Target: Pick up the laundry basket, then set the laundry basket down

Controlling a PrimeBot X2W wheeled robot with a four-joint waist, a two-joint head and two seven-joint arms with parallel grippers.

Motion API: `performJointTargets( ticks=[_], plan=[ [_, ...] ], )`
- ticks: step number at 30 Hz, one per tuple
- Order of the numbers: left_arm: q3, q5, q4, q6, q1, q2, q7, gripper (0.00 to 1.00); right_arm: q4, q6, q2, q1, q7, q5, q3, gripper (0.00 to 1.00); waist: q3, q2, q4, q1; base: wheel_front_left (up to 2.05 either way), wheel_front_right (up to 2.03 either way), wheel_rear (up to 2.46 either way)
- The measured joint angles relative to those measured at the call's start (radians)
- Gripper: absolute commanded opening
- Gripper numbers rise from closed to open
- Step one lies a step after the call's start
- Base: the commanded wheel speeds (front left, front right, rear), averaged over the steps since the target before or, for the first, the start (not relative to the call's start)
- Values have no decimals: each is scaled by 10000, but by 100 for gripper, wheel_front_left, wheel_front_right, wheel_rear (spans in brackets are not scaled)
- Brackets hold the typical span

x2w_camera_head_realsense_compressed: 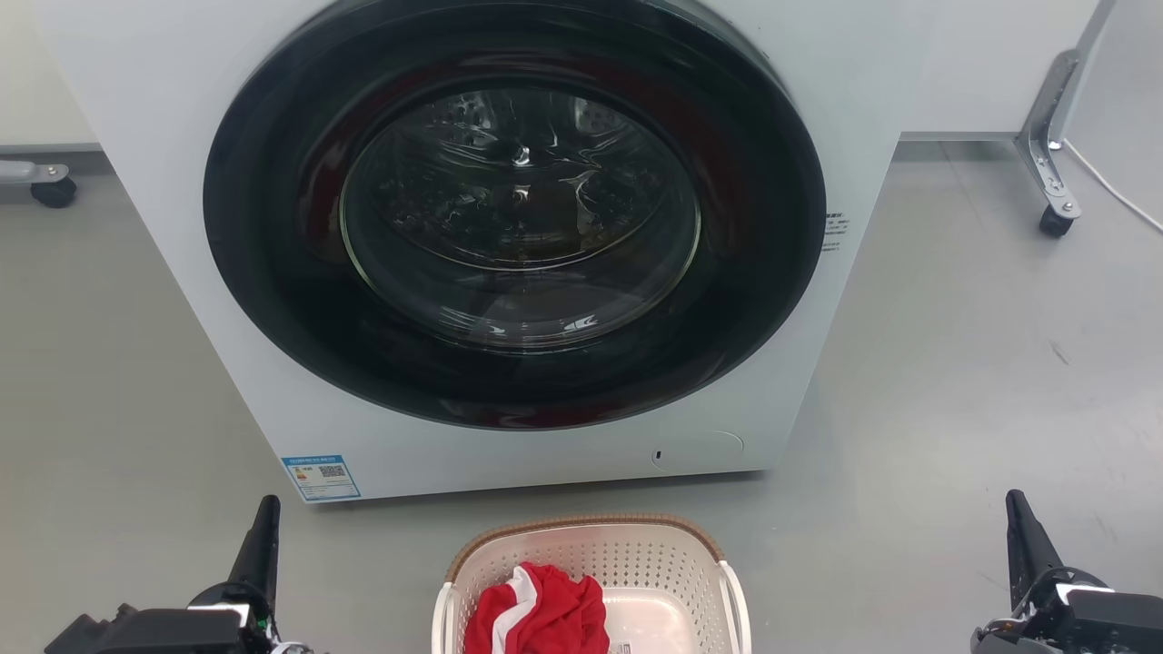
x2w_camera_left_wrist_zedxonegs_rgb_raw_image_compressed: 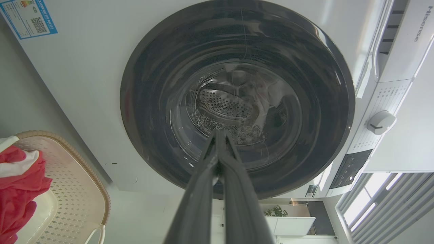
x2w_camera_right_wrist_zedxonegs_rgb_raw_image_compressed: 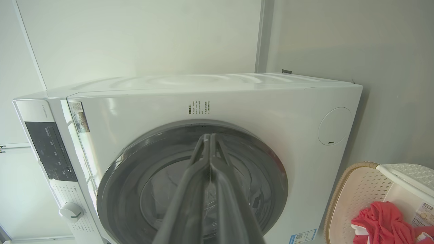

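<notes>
Left gripper [x2w_camera_head_realsense_compressed: 267, 510] and right gripper [x2w_camera_head_realsense_compressed: 1016, 504] closed, empty; laundry basket [x2w_camera_head_realsense_compressed: 591, 550] on grey floor [x2w_camera_head_realsense_compressed: 954, 363] before white washing machine [x2w_camera_head_realsense_compressed: 545, 459].

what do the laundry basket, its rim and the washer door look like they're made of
Laundry basket: cream-white moulded plastic, matte, judging by its regular punched holes. Rim: brown, woven-look, probably plastic imitating wicker. Washer door: clear glass bowl with sharp reflections, in a glossy dark ring, likely plastic.
</notes>
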Motion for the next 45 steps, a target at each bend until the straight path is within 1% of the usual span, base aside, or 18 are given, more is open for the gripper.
performJointTargets(
  ticks=[45],
  plan=[
    [0, 0, 17, -2, -1, -2, 0, 0, 0, 0, 0, 0, 0, 13, 2, 0, 0, 0, 0, 0, 0, 0, 0]
  ],
)
